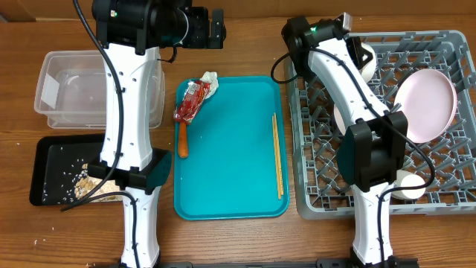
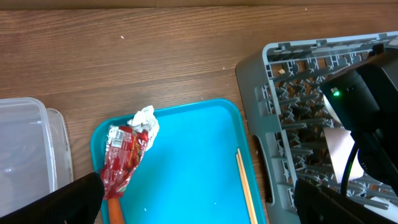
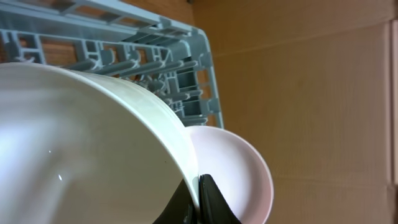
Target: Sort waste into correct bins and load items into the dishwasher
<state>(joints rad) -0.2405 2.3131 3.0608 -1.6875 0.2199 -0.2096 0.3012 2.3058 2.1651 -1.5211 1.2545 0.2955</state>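
Your right pincer [image 3: 198, 199] nips the white bowl [image 3: 93, 143] by its rim, so a tilt could drop it against the plate [image 3: 239, 165]; your left pincer [image 2: 196, 186] hangs wide.

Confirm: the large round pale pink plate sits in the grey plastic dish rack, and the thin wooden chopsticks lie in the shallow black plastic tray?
Not quite. The thin wooden chopsticks lie on the teal plastic serving tray, not in the shallow black plastic tray; the overhead view shows this. The pale pink plate does sit in the grey plastic dish rack.
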